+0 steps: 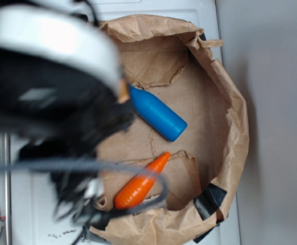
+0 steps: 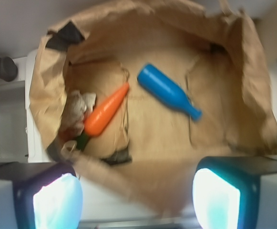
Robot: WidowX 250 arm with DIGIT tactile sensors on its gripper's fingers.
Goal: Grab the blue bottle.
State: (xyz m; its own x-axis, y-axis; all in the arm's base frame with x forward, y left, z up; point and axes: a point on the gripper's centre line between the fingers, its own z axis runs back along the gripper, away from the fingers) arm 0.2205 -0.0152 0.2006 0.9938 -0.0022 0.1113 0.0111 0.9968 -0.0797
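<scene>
The blue bottle lies on its side inside a brown paper bag, its neck hidden behind the arm at upper left. In the wrist view the bottle lies with its cap toward the lower right. My gripper is open and empty, high above the near edge of the bag, with its two pale fingers wide apart. In the exterior view the arm is a large blurred black and white mass on the left and the fingers do not show.
An orange toy carrot lies in the bag near the bottle and shows in the wrist view to the left of the bottle. Black tape patches the bag's rim. The bag stands on a white surface.
</scene>
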